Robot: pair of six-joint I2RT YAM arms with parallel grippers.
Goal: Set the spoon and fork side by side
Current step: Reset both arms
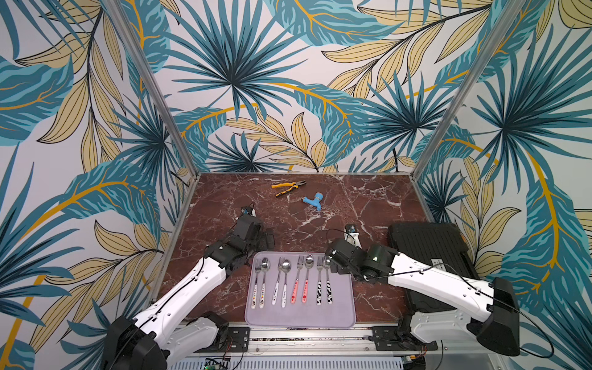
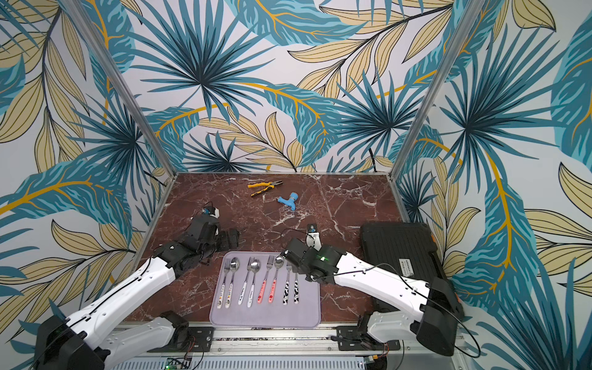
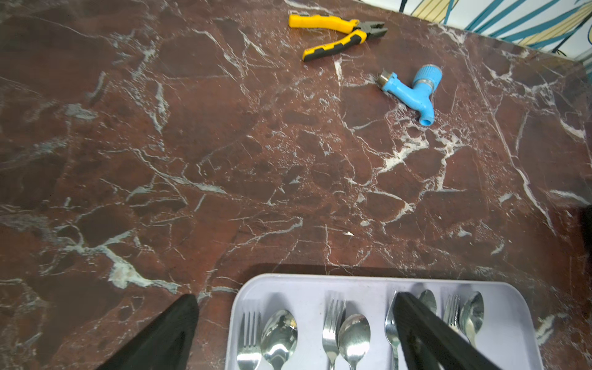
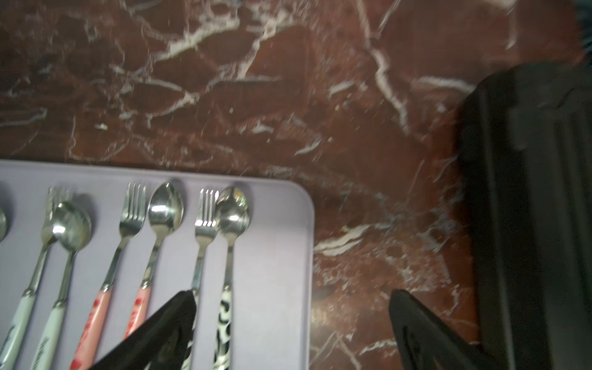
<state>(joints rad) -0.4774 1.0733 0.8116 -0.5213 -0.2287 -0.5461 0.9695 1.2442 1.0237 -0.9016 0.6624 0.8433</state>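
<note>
Right wrist view: fork (image 4: 205,221) just beside spoon (image 4: 232,214) on lilac tray (image 4: 275,256)

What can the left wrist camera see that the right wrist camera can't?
Only the left wrist view shows the yellow pliers and the blue tap. Only the right wrist view shows the black case, the pink handles and a cow-print handle. Both show the lilac tray holding forks and spoons on the marble table.
</note>
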